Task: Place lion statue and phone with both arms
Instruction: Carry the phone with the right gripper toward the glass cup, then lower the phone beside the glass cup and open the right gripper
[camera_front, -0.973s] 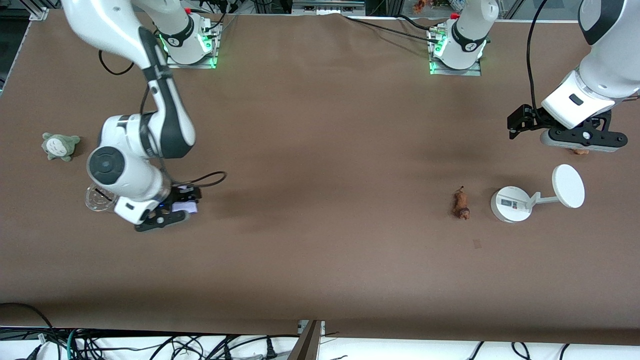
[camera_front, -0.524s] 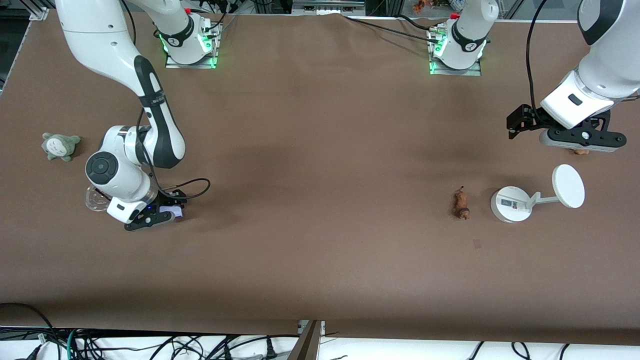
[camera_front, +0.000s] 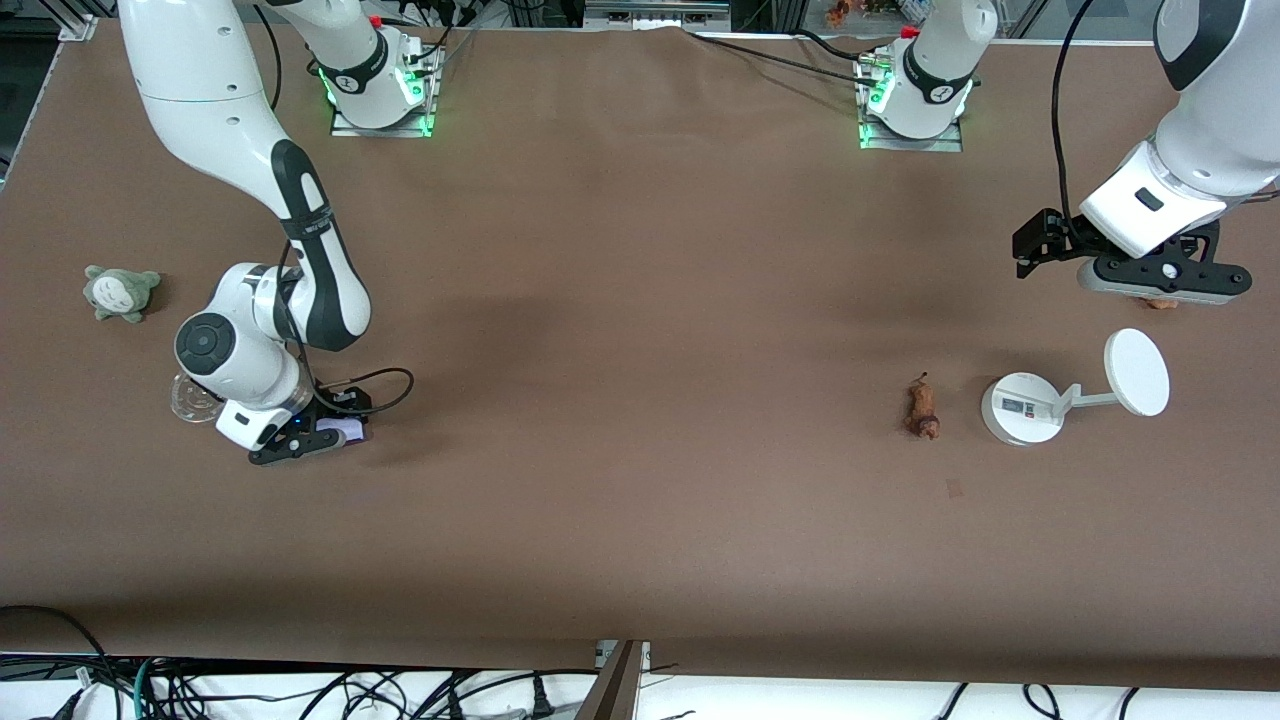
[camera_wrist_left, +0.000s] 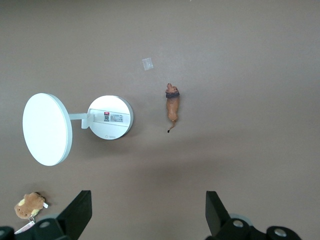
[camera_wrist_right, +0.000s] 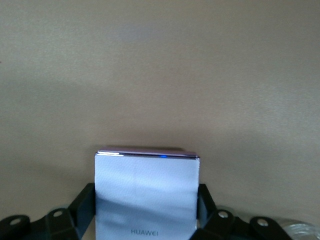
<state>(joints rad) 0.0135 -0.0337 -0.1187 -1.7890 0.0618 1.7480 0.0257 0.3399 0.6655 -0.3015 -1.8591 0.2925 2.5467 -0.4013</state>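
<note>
The lion statue (camera_front: 922, 407) lies on the brown table beside the white stand, and also shows in the left wrist view (camera_wrist_left: 173, 106). My right gripper (camera_front: 322, 436) is shut on the pale lavender phone (camera_front: 349, 430) and holds it low over the table near the right arm's end. In the right wrist view the phone (camera_wrist_right: 146, 192) sits between the black fingers of the right gripper (camera_wrist_right: 146, 200). My left gripper (camera_front: 1160, 280) is open and empty, up over a brown plush toy. Its fingers (camera_wrist_left: 80, 212) stand wide apart around bare table.
A white round-based stand (camera_front: 1020, 408) with a disc (camera_front: 1137, 372) stands next to the lion. A brown plush toy (camera_wrist_left: 30, 205) lies under the left gripper. A grey-green plush (camera_front: 120, 291) and a clear glass dish (camera_front: 195, 398) are near the right gripper.
My right gripper has carried the phone toward the right arm's end of the table and lower, most of it in the first half second. The left arm has barely moved.
</note>
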